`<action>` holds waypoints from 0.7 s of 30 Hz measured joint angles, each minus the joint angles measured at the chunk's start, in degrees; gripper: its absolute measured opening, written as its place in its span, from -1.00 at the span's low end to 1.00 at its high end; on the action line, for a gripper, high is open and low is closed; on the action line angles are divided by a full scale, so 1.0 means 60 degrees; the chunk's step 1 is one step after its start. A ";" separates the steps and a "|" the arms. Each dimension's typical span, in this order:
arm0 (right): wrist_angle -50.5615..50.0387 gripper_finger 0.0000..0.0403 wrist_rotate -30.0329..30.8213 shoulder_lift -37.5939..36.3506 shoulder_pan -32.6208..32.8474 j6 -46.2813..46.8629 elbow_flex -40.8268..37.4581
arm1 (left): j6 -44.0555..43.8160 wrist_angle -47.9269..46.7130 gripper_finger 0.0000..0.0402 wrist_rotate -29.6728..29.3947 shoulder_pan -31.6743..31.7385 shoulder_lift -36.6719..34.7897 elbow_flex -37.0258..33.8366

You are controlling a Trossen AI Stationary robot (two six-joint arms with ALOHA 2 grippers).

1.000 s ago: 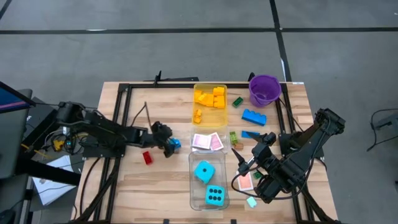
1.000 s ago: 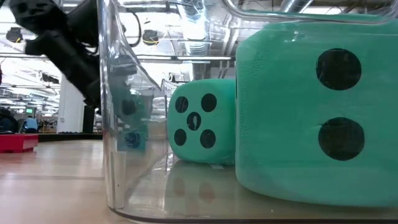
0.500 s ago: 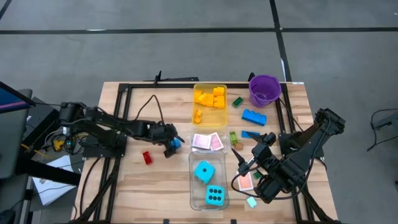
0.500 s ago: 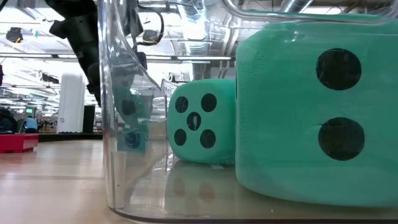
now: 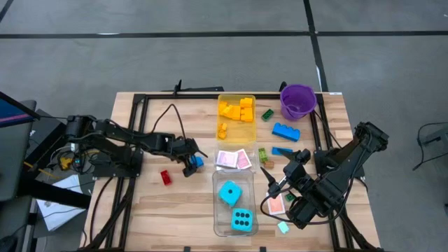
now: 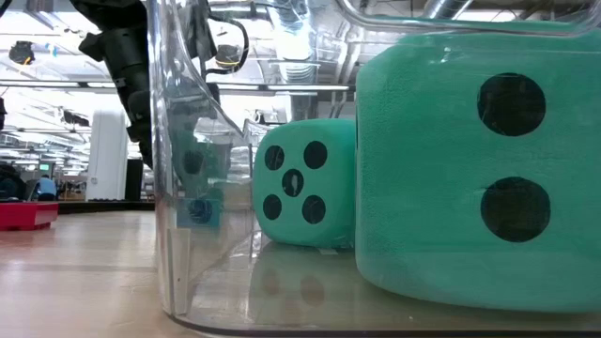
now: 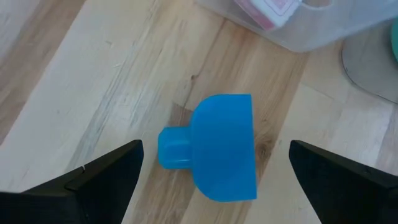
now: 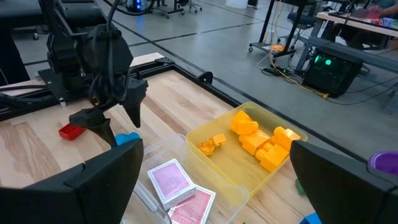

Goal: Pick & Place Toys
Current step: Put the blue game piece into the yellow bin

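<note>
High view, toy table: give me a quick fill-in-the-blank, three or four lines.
1. The left tool hangs, jaws open, over a small ____ toy piece.
2. The two cyan dice sit in a ____ tray.
3. The yellow bricks lie in a ____-tinted tray.
4. The purple bucket stands near the table's far ____ corner.

Missing: blue; clear; yellow; right

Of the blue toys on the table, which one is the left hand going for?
The small blue piece lying left of the card tray: the open left hand hangs right over it. The long blue brick sits far off by the purple bucket.
</note>
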 joint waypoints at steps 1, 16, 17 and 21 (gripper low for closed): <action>0.0010 0.97 -0.0003 0.0000 0.0000 0.0000 0.0000 | 0.0000 -0.0006 0.99 -0.0003 0.0000 0.0000 0.0000; 0.0015 0.97 -0.0208 0.0000 0.0000 0.0000 0.0000 | -0.0059 0.0088 0.99 -0.0312 -0.0316 0.0169 -0.0003; 0.0015 0.97 -0.0211 0.0000 0.0000 0.0000 0.0000 | -0.0053 0.0060 0.99 -0.0312 -0.0328 0.0205 -0.0013; 0.0019 0.97 -0.0211 0.0000 0.0000 0.0000 0.0000 | -0.0050 0.0246 0.99 -0.0312 -0.0328 0.0413 -0.0015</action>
